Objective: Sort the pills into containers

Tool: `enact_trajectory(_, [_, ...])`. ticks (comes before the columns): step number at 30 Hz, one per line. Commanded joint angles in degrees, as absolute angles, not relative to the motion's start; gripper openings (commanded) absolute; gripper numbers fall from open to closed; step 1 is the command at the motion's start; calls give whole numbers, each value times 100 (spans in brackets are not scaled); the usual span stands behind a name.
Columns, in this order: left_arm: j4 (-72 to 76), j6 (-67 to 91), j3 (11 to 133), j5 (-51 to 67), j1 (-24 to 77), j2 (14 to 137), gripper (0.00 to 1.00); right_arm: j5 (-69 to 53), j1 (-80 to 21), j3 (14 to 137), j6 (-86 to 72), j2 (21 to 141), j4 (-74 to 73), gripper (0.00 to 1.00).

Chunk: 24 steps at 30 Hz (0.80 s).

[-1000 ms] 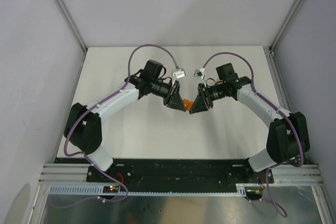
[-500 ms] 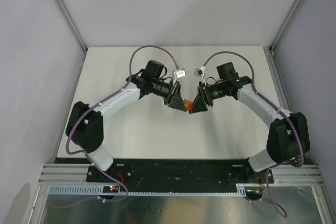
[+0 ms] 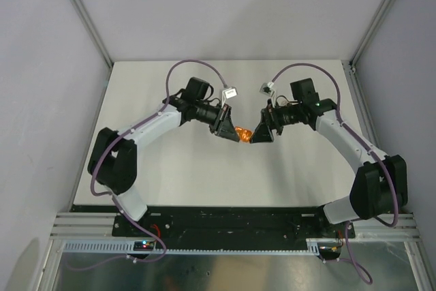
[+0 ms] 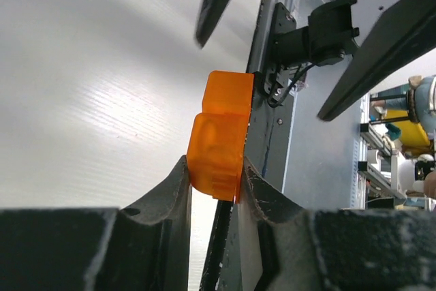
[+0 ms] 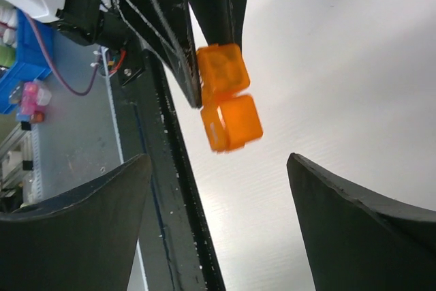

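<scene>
Overhead, arms: both reach in over the white table (image 3: pixel 204 168), tips facing each other near its middle.
Overhead, left pincer (image 3: pixel 228 131): closed on one end of the small orange box (image 3: pixel 241 132).
Overhead, right pincer (image 3: pixel 262 131): just beside the box's other end; from this height its spread is hard to read.
Overhead, box: between the two pincers, about mid-table.
Left wrist, box (image 4: pixel 219 138): two joined orange cells, one stacked beyond the other. The near cell is wedged between the dark fingers (image 4: pixel 170 189), and the far cell sticks out free.
Left wrist, left pincer (image 4: pixel 214 175): clamped on the near cell, a finger pressing each side.
Left wrist, right pincer (image 4: pixel 260 80): its two dark fingers splay apart beyond the box, and neither touches it.
Right wrist, right pincer (image 5: pixel 218 161): jaws spread wide with nothing between them; the fingers (image 5: pixel 82 202) sit at the bottom corners, well apart.
Right wrist, box (image 5: pixel 228 97): ahead of the open jaws and apart from both, its lower cell slightly blurred.
Right wrist, left pincer (image 5: pixel 216 73): comes in from the top and pinches the upper cell.
Box contents: cannot be told through the orange plastic.
</scene>
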<state>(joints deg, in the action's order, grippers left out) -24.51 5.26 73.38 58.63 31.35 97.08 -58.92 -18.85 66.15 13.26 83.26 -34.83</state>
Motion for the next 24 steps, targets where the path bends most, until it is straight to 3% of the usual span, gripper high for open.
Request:
enact_trajectory(1, [-2212, 772, 7312, 5711, 2899, 9920, 0, -5393, -1710, 6856, 1312, 7989, -3429, 87])
enact_trajectory(10, [-2118, 1324, 7398, 5230, 2515, 11118, 5, -4832, -1621, 6851, 1511, 7668, -3804, 89])
enact_trajectory(24, [-2107, 1673, 7753, 4641, 2227, 12018, 29, -4708, -1563, 6648, 1639, 7318, -4042, 91])
